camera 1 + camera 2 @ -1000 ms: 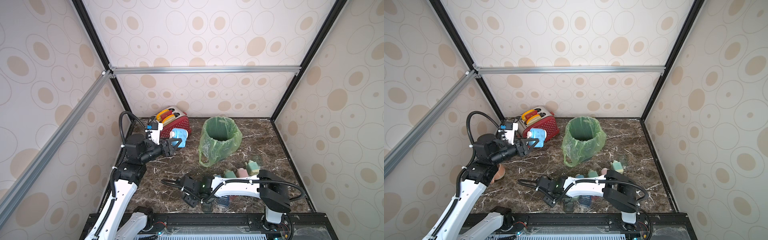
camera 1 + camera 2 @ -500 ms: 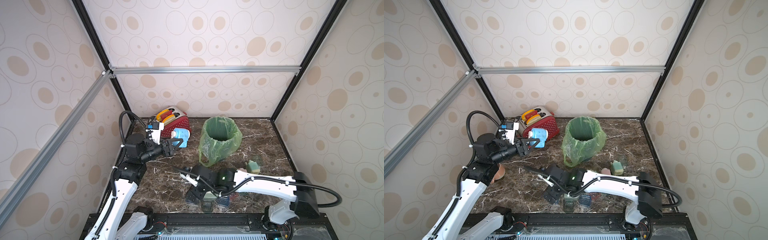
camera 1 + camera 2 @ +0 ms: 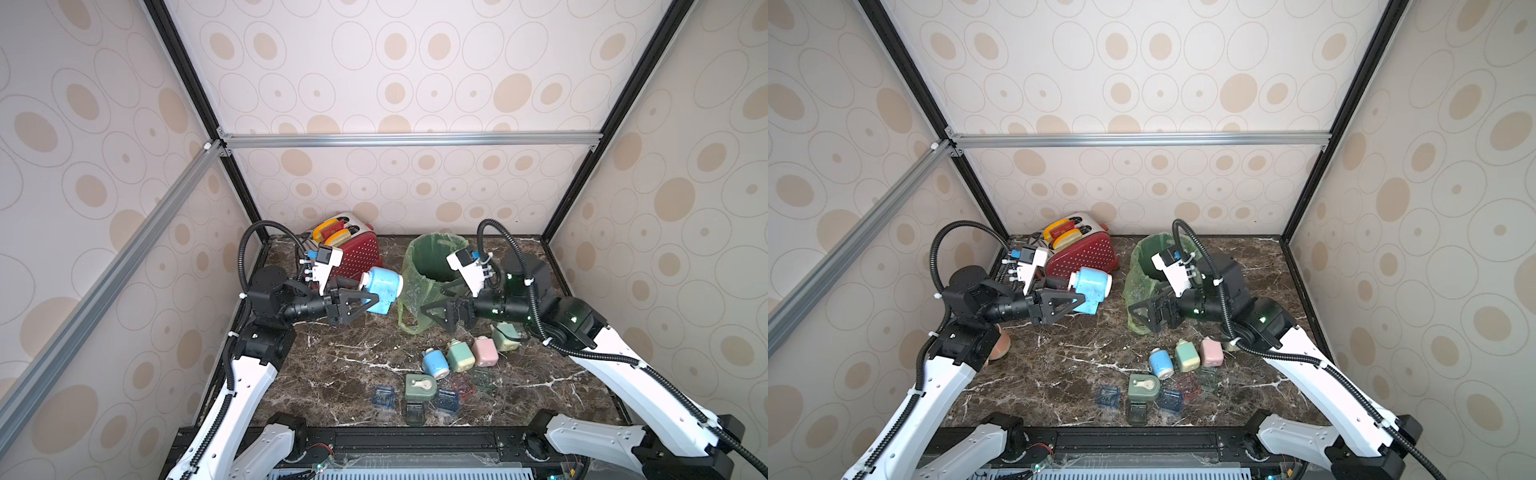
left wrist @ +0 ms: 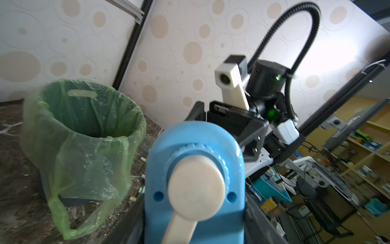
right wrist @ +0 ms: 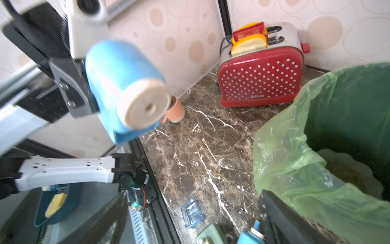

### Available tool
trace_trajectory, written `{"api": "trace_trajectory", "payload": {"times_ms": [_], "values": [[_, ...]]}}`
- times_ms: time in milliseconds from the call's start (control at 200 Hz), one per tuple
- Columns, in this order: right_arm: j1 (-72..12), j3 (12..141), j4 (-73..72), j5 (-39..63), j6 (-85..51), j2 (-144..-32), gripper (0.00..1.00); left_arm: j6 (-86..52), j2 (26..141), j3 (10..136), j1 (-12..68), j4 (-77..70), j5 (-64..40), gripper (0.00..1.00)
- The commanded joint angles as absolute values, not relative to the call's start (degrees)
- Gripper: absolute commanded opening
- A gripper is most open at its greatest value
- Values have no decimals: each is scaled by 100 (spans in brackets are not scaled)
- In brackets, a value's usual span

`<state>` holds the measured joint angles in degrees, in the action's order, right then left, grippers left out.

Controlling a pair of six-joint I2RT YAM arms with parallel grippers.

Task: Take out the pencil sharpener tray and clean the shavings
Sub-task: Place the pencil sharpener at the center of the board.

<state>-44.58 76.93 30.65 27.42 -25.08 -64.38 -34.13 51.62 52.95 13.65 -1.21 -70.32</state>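
Overhead and wrist views of two arms above a marble table [image 3: 332, 374]. We see the left gripper [image 3: 368, 298] clamped on a blue pencil sharpener [image 3: 384, 286], which it holds in the air, clear of the table. The sharpener lies on its side, with its cream crank [image 4: 195, 190] facing back along the arm. It hangs just beside the bin [image 3: 432, 243], which is lined with a green bag, and in front of the red toaster [image 3: 359, 257]. We cannot tell whether a tray sits inside the held sharpener.

The right gripper [image 3: 432, 316] has its jaws spread wide and holds nothing. It hangs at the near side of the bin, pointing toward the held sharpener but apart from it.

A loose blue tray [image 3: 383, 395] lies on the table near the front edge. Just beside it are a sage sharpener [image 3: 420, 386], a second blue tray [image 3: 446, 401] and a red tray [image 3: 463, 384]. Behind these stands a row of sharpeners: blue [image 3: 434, 362], green [image 3: 460, 355], pink [image 3: 485, 351]. A pink cup [image 3: 998, 343] stands by the left arm
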Motion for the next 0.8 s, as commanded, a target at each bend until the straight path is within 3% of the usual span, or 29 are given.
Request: {"api": "trace_trajectory", "payload": {"times_ms": [0, 160, 401, 516, 796], "values": [[-4132, 7909, 2840, 4657, -2979, -6786, 99, -2843, 4862, 5527, 1582, 212, -7663, 0], [-4030, 7904, 1580, 6300, -3536, -7172, 96, -2722, 4769, 5537, 1657, 334, -7750, 0], [-4111, 8472, 1495, 7026, -3506, -7754, 93, -2748, 4822, 5517, 1801, 355, -7753, 0], [-4341, 8627, 1750, 7050, -3153, -7851, 92, -2648, 4892, 5580, 1802, 481, -7770, 0], [-4937, 9226, 3902, 6257, -1278, -8193, 90, -2655, 5060, 5624, 1800, 521, -7726, 0]]}}
